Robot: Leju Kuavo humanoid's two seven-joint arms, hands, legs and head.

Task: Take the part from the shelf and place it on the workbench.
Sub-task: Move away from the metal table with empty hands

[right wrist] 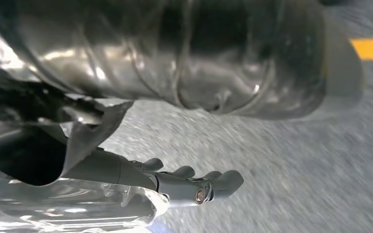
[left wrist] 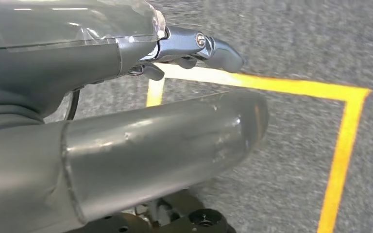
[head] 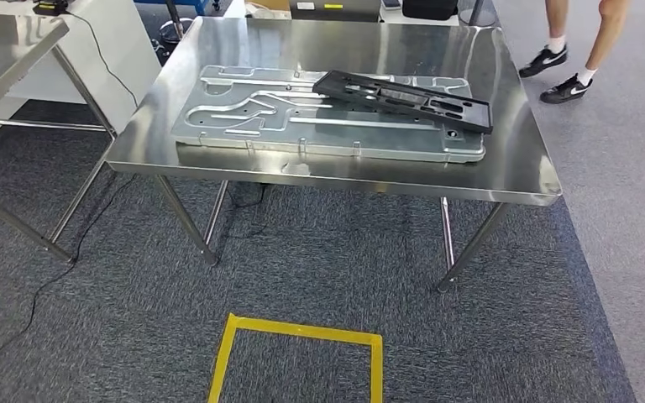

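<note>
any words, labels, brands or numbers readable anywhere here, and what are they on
None can be read.
The black part and the grey metal plate on the steel workbench carry no legible marks.
The yellow floor tape is a plain outline.
The yellow tag on the dark box behind the table is too small to read.

My head cam looks fwd/down at workbench [head: 504, 168]; both wrist cams close behind hands, sharing carpet [left wrist: 296, 43] w/ yellow tape [left wrist: 342, 145].
</note>
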